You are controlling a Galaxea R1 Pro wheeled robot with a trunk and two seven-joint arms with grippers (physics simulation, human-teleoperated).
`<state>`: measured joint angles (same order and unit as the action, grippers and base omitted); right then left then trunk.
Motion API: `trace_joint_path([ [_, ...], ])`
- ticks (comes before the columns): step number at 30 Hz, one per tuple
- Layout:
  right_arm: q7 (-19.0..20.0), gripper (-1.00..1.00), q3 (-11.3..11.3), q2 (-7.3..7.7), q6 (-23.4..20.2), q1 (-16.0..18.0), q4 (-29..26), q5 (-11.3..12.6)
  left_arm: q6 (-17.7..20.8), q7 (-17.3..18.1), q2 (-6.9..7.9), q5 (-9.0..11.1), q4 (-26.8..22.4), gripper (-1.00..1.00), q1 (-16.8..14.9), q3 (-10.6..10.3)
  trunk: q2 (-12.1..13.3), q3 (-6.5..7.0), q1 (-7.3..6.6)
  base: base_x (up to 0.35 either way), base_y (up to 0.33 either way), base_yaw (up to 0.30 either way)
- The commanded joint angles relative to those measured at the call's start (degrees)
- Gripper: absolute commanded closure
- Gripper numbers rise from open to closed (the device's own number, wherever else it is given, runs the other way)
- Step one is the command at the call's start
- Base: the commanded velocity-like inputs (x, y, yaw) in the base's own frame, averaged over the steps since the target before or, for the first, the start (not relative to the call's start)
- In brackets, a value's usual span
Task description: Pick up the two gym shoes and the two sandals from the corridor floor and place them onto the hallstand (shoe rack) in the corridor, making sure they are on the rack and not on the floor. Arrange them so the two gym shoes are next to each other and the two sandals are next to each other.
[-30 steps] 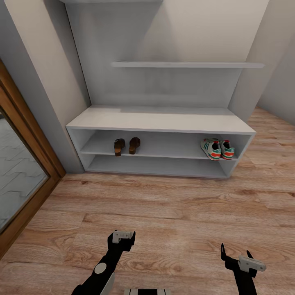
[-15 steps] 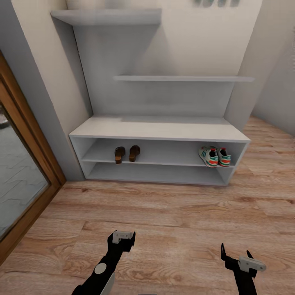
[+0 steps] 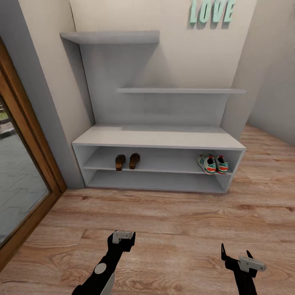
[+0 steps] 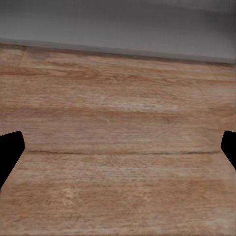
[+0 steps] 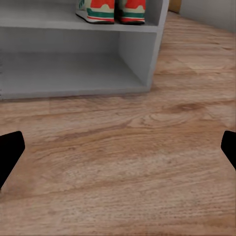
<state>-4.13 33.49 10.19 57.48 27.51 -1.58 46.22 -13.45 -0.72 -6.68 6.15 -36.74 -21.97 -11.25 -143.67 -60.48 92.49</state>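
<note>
Two gym shoes [image 3: 212, 163], two sandals [image 3: 127, 161], hallstand [image 3: 157, 137] shelf

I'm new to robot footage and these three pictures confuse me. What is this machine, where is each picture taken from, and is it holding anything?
This is a simulated two-armed robot on wheels. The big picture comes from its head camera: the left gripper and right gripper hang low over the wooden floor, both open and empty. Ahead stands a pale shoe rack. On its upper open shelf sit two brown sandals side by side, and two gym shoes side by side towards the other end. The other two pictures come from cameras near each gripper; the black shapes at their edges are fingertips.
</note>
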Motion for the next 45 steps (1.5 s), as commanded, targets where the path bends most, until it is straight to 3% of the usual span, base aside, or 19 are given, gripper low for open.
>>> trace_joint_path([
  [1, 0.0, -1.0, 0.0, 0.0, 0.0, 0.0, 0.0, 0.0, 0.0, 0.0, 0.0, 0.0, 0.0, -1.0, 0.0, 0.0, 0.0, 0.23, -0.02, 0.0, 0.0, 0.0],
  [32, 0.0, -1.0, 0.0, 0.0, 0.0, 0.0, 0.0, 0.0, 0.0, 0.0, 0.0, 0.0, 0.0, -1.0, 0.0, 0.0, 0.5, 6.2, -0.84, 0.0, 0.0, 0.0],
  [45, 0.0, -1.0, 0.0, 0.0, 0.0, 0.0, 0.0, 0.0, 0.0, 0.0, 0.0, 0.0, 0.1, -1.0, 0.0, 0.0, 5.7, 8.54, -3.7, 0.0, 0.0, 0.0],
])
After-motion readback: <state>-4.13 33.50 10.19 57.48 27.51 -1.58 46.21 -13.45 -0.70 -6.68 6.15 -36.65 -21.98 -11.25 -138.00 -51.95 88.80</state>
